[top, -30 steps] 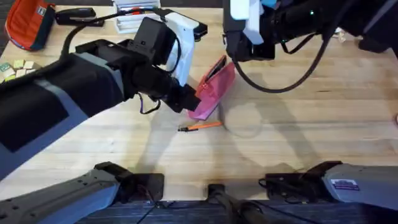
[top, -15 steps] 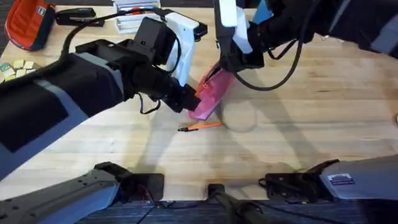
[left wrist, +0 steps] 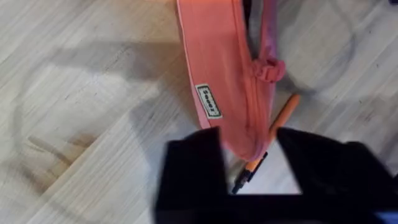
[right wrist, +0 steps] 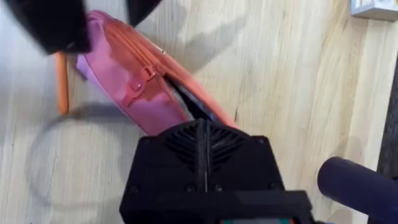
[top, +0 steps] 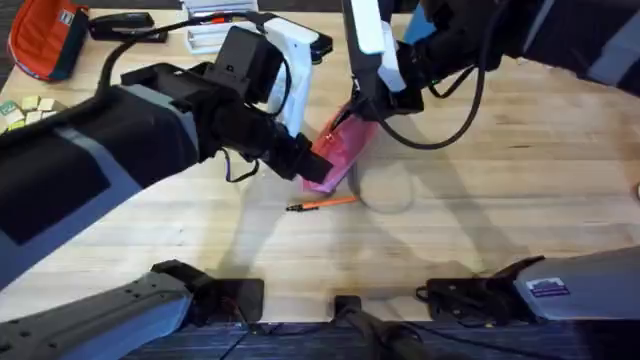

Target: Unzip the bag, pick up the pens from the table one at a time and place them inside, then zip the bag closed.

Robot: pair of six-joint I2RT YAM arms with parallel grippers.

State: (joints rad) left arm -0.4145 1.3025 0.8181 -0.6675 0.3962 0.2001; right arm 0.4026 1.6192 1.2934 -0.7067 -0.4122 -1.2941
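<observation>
Pale tabletop (top: 520, 180): both arms on bag

Pink bag (top: 338, 152) runs diagonally, zipper partly open. Left gripper (left wrist: 249, 155), jaws half open and opening, is letting go of bag's near end. Right gripper (top: 365, 105) sits over bag's far end; jaws shut. Orange pen (top: 322, 203) lies just beside bag, nearer left arm.

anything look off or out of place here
Nothing damaged or spilled. The bag sits propped on edge and tilted between the two grippers, zipper partly open. The pen lies on the table beside the bag's lower end, not yet inside.
</observation>
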